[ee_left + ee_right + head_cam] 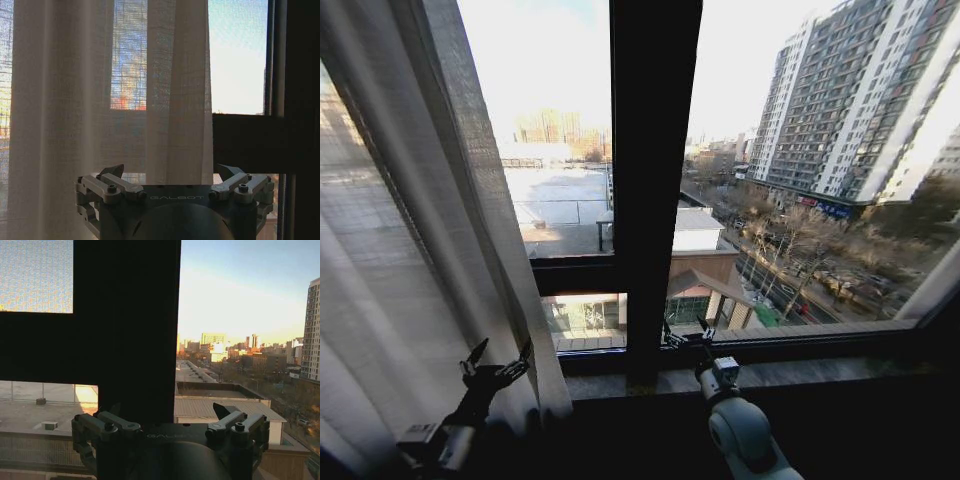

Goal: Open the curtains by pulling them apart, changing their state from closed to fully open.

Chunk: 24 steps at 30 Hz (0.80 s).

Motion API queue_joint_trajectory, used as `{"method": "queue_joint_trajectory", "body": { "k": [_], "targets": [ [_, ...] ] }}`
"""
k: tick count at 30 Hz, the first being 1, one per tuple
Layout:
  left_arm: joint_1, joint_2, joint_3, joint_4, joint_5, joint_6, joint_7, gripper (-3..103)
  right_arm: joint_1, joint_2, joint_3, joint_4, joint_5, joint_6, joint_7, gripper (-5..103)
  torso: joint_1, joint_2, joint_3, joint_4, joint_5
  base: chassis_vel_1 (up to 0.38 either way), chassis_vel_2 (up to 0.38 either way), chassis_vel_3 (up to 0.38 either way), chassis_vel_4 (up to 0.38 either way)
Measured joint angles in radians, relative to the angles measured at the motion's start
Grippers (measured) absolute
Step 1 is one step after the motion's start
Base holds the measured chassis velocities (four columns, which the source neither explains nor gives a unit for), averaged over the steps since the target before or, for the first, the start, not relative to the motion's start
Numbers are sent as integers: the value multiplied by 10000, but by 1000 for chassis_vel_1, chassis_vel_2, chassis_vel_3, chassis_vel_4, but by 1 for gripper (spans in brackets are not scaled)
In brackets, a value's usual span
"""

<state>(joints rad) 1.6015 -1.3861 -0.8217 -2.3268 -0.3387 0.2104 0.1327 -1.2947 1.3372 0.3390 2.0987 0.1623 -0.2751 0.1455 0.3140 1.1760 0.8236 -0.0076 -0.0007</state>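
Note:
The left panel of the curtains (410,260) hangs bunched along the window's left side, sheer and off-white with long pleats. Its inner edge (185,100) falls just ahead of my left gripper (170,172), which is open and holds nothing. In the head view the left gripper (498,362) is low, right beside the panel's lower hem. A narrow pale strip of the other panel (938,282) slants along the far right edge. My right gripper (688,336) is open near the sill at the foot of the centre bar; the right wrist view has this gripper (167,412) facing that bar.
A wide dark vertical frame bar (655,150) splits the window, with a cross bar (570,272) to its left. The stone sill (820,372) runs below the glass. City buildings lie outside. The glass between the two panels is uncovered.

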Motion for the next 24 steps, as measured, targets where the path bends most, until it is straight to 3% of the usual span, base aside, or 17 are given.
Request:
{"method": "queue_joint_trajectory", "body": {
  "k": [2,12,19,23,24],
  "targets": [
    [-421,176,144,215,1,254,-29,100,16,-12,134,-58,5,64,-4,100,1,0,0,1,6,0,0,0,0],
    [-1348,1019,398,1260,-176,476,152,100,79,-224,553,-208,22,97,4,100,-1,0,0,2,10,0,0,0,0],
    [-1986,1185,480,2004,-370,621,399,103,88,-353,613,-240,30,97,18,100,0,0,1,0,6,0,0,0,0],
    [-2402,1189,838,2300,-498,832,768,85,143,-298,553,-338,31,97,24,100,0,0,0,-2,10,0,0,0,0],
    [-2402,1189,838,2300,-498,832,768,85,143,-298,553,-338,31,97,24,100,0,0,0,-2,10,0,0,0,0]
  ]
}}
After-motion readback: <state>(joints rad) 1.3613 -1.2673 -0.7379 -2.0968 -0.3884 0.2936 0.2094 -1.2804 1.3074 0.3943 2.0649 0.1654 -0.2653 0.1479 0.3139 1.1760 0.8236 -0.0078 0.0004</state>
